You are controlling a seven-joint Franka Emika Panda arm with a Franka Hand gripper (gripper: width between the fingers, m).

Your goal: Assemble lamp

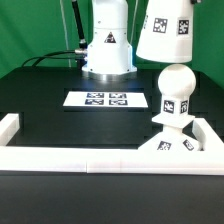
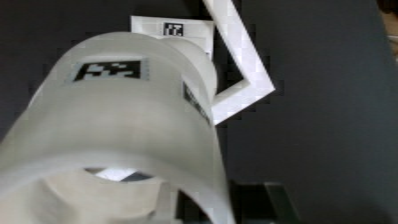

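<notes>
Exterior view, shade [image 1: 165, 30] tilted above bulb [image 1: 177, 88] on base [image 1: 165, 148], pincer state cannot be told.

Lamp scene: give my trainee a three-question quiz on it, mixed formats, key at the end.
1. True or false: the bulb already stands upright on the base.
2. Multiple choice: where is the shade in the exterior view? A) lying on the marker board B) held in the air above the bulb, tilted C) seated over the bulb
3. Fill in: the base sits in the corner of the white ____ at the exterior view's right.

Key: 1 true; 2 B; 3 fence
</notes>
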